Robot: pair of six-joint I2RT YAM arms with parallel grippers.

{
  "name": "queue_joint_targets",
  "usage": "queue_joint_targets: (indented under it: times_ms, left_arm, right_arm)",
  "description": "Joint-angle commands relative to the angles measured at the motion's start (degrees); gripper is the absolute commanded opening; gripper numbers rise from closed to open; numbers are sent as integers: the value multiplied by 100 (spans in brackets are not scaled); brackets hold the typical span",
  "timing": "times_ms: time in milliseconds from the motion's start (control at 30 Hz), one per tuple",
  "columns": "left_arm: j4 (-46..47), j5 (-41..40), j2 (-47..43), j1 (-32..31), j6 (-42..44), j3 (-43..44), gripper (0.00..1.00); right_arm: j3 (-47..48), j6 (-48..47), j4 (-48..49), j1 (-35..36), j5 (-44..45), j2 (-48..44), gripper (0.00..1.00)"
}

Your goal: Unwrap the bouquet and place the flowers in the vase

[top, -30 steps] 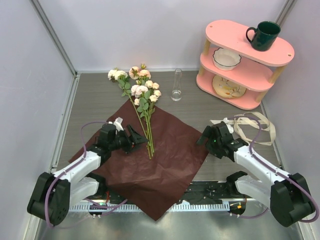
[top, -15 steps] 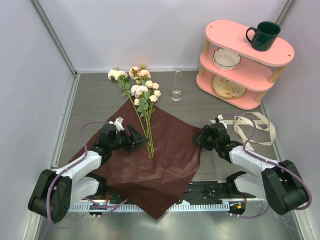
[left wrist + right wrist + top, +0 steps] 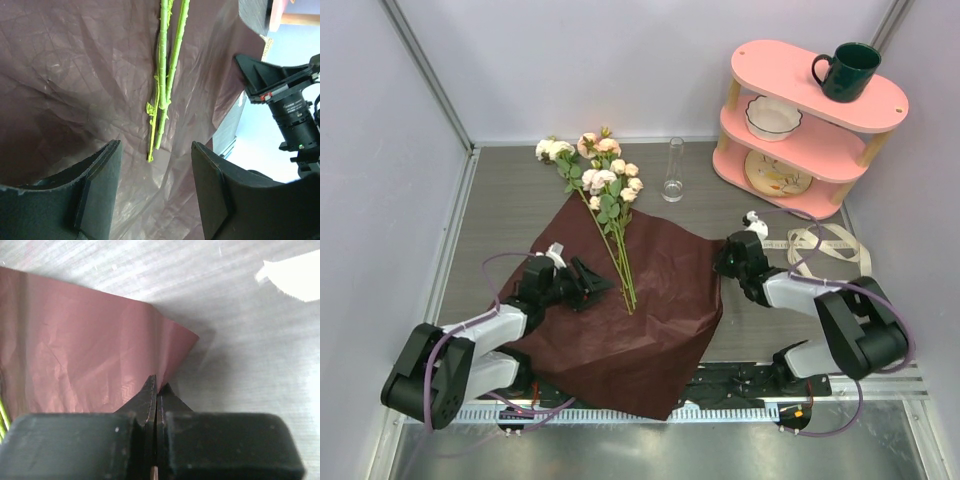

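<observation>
We record three views. The top external camera sits high behind the arm bases and faces down and forward over the whole table (image 3: 520,200), at the widest range. The left wrist camera rides low over the wrapping paper (image 3: 75,75). It looks out between the parted fingers of the left gripper (image 3: 156,150) along the flower stems (image 3: 167,75), at close range. The right wrist camera looks down at the table past the closed right gripper (image 3: 156,382), very near. We find the paper in all three views. The stems appear in all three views too.
</observation>
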Motion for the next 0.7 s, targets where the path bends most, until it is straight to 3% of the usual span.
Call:
queue_joint_targets:
  times_ms: [0,233,300,333,433,567,667]
  left_arm:
    - [658,-96,180,26,-4,155,61]
    - [509,-70,-4,26,22,243,62]
    - [422,-17,-135,34,13,269,64]
    - [378,61,-197,34,-4,278,66]
    - [36,89,-723,34,-57,339,70]
    - [-912,-349,-1567,26,205,567,72]
    - [-1265,-631,-1473,34,364,926,71]
  right_arm:
    - [643,-446,794,-59,472,590,1]
    - [1126,-674,515,-86,646,802,3]
    - [1372,-771,146,-86,647,802,16]
    - [1660,-850,-465,-86,647,785,38]
    - [2145,-842,-2003,-86,1025,470,67]
    - [2121,-1008,-2765,80,1376,-435,74]
    - [2208,-1271,-3195,501,1841,-945,78]
